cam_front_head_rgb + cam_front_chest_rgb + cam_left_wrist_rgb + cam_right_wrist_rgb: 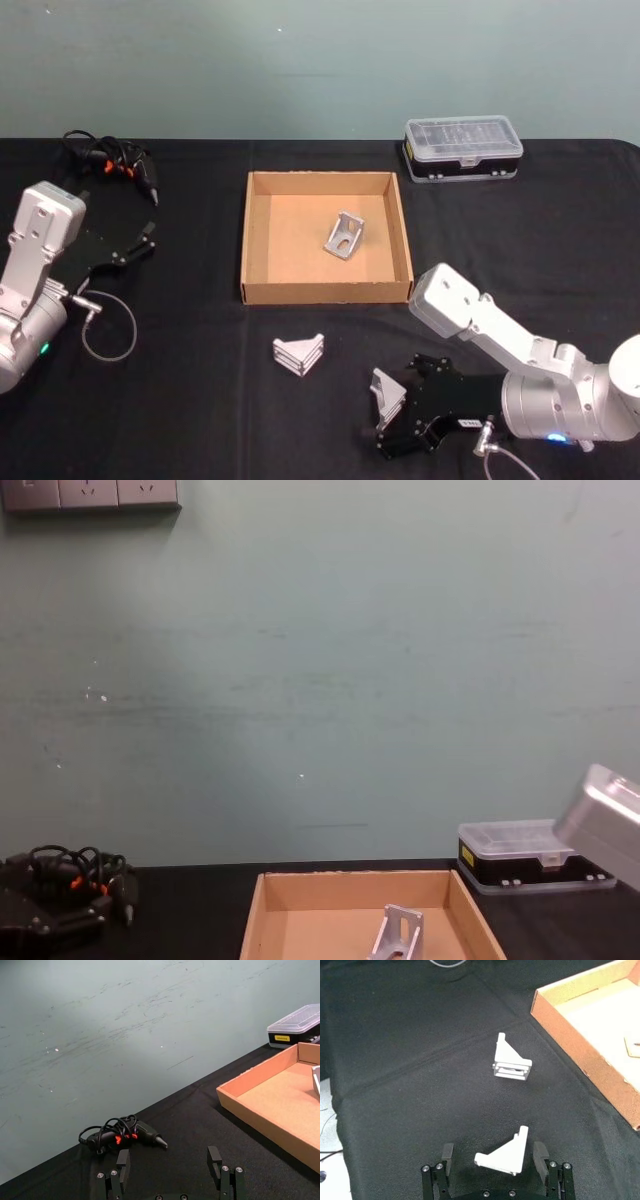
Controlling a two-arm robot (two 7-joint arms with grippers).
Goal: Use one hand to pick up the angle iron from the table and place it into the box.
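Observation:
Three angle irons show, all silver. One [345, 236] lies inside the tan box [262, 240], also seen in the chest view [400, 932]. A second [298, 353] rests on the black table [180, 400] just in front of the box. The third [502, 1155] sits on the table between the fingers of my right gripper [493, 1154], which is open around it with a gap on one side. In the head view that gripper [383, 415] is low at the front right. My left gripper [143, 243] is parked open at the far left, holding nothing.
A clear-lidded plastic case [462, 148] stands behind the box at the right. A black tool with coiled cable and orange parts [110, 165] lies at the back left. A thin cable loop [108, 328] lies by the left arm.

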